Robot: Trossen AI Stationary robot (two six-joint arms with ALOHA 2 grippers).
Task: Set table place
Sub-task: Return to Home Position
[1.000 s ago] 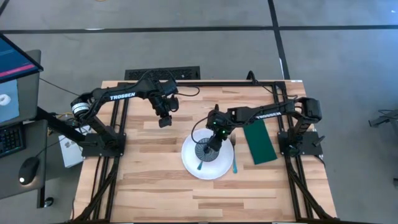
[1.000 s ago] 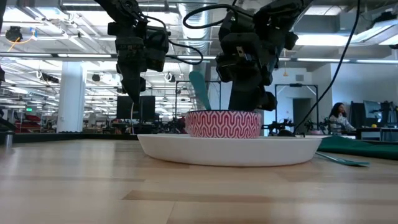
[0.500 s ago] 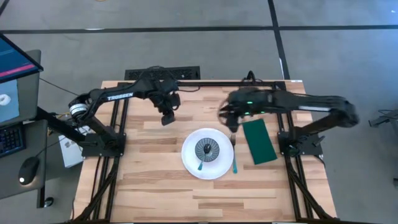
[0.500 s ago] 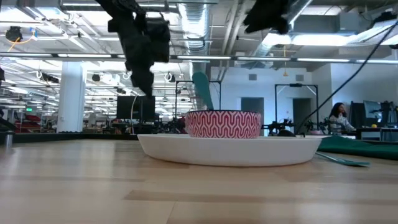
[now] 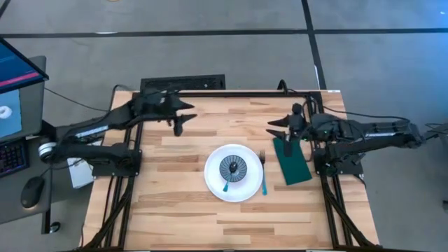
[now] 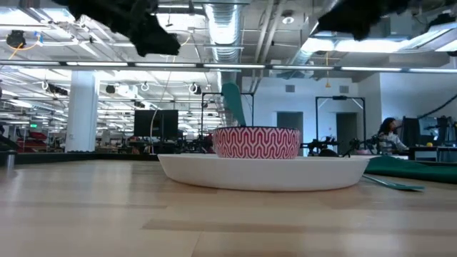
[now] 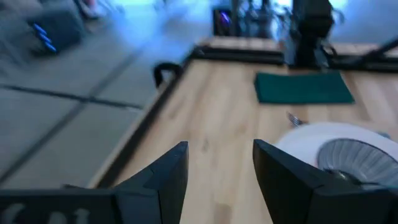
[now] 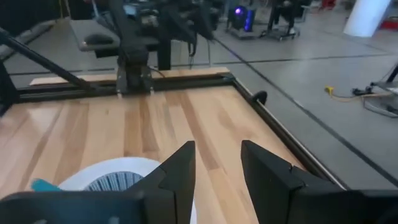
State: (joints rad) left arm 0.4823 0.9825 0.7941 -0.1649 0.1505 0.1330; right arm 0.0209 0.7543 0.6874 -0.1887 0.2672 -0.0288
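Note:
A white round plate [image 5: 213,179] lies on the light wooden table [image 5: 175,217], near its middle. On the plate stands a small bowl [image 5: 232,168], dark-striped inside and red-and-white zigzag outside in the low view [image 6: 255,141]. A turquoise-handled spoon [image 5: 225,185] leans in the bowl, its handle sticking up over the rim [image 6: 232,103]. A turquoise-handled fork [image 5: 264,176] lies just right of the plate. A dark green cloth [image 5: 292,159] lies flat to its right. My left gripper [image 5: 180,120] is open and empty, raised over the far left. My right gripper [image 5: 276,129] is open and empty, raised over the cloth's far end.
The black metal frame [image 5: 231,93] runs along the table's far edge and sides. Both arm bases stand at the left [image 5: 112,161] and right [image 5: 336,162] sides. Bare wood lies toward the near edge. A person [image 6: 389,132] sits far off in the room.
My right gripper has risen from over the bowl and drawn back toward the table's right edge, above the cloth. My left gripper has gone up and toward the far left. The plate, bowl, spoon, fork and cloth have stayed in place.

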